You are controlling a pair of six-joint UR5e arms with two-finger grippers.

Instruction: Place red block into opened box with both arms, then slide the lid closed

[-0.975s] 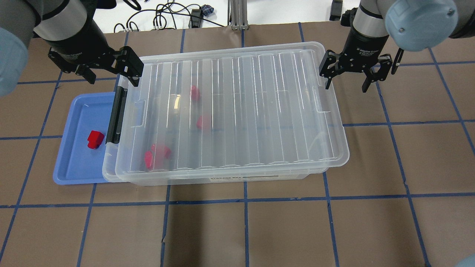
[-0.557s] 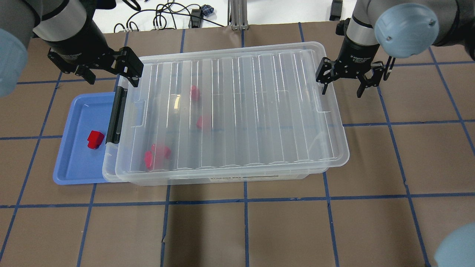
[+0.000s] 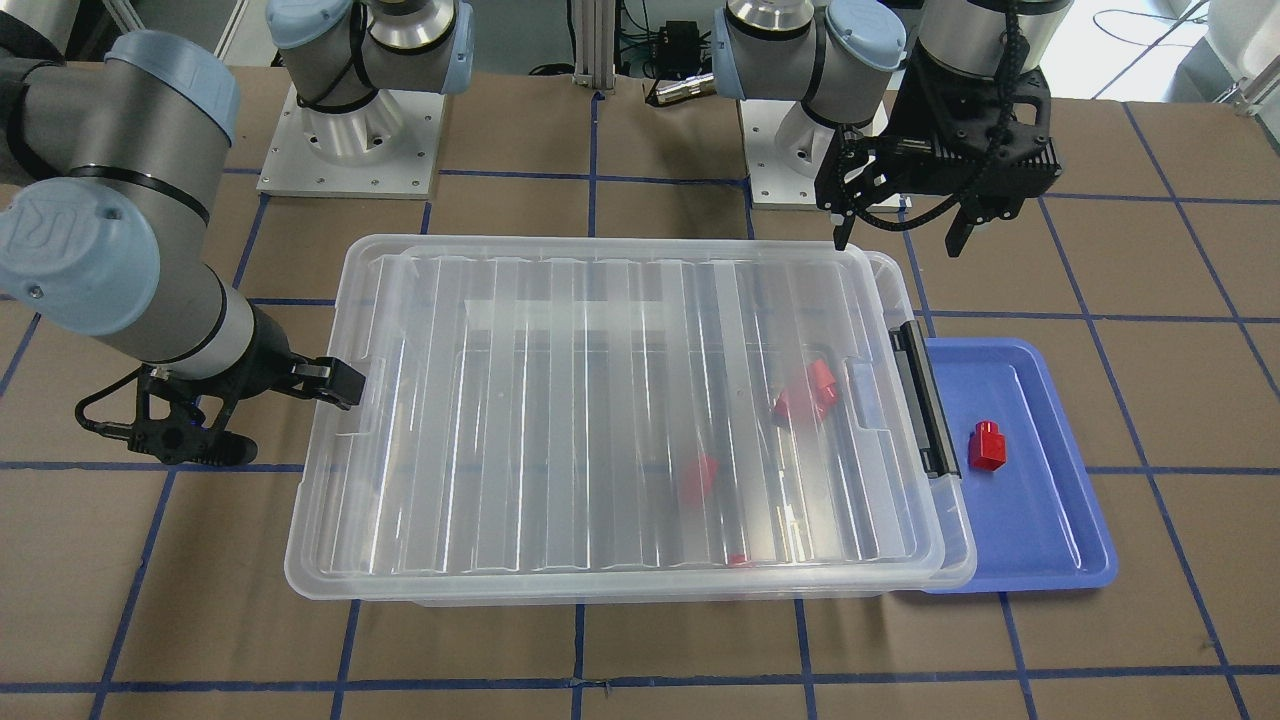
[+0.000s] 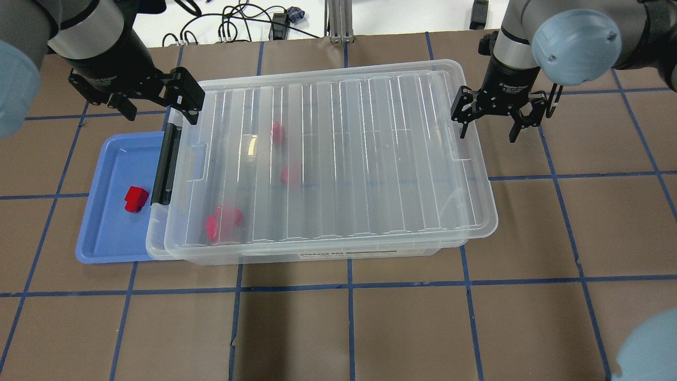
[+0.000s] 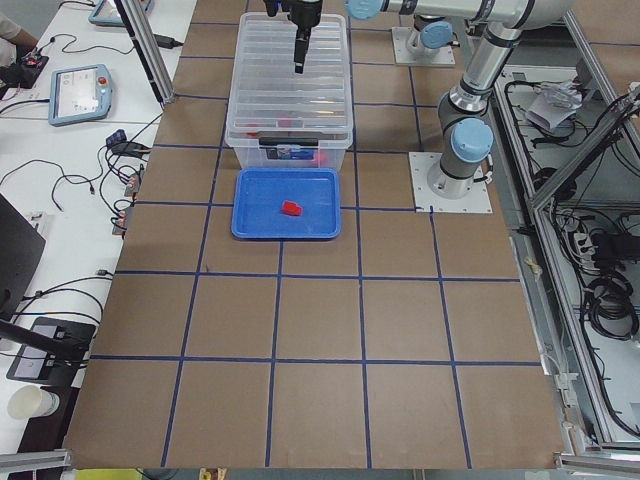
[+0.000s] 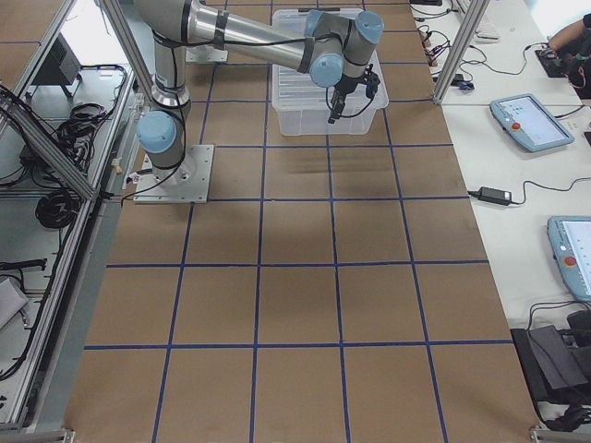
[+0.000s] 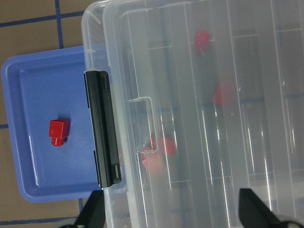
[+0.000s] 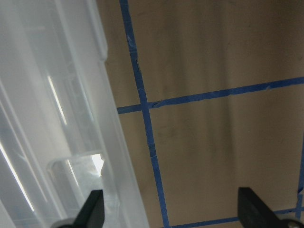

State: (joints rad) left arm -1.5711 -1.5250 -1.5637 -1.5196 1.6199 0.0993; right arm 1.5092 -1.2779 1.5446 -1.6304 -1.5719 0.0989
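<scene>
Block: the red block sits alone in the blue tray, just outside the box at its clip end. It looks to lie on its side, stud pointing toward the robot.
Left fingers: spread wide and empty, the left gripper hangs over the far corner of the box at the clip end.
Which way to the block: from those fingers it lies a little further out to the robot's left, down in the tray. This is plainly the nearer arm.
Right fingers: also apart and holding nothing. The right gripper hovers at the lid's other short end, one finger over the rim and the other over bare table.
Lid: the lid lies flat on the box, long axis running left to right between the two grippers. It is shifted slightly toward the robot's right.
Gap: only a thin strip of box shows beside the clip, too narrow for the block to drop through, I'd say.
Inside: several red blocks show blurred through the clear plastic.
What it turns on: the lid has to travel along its long axis, away from the clip end, before the left arm can bring the block over.
</scene>
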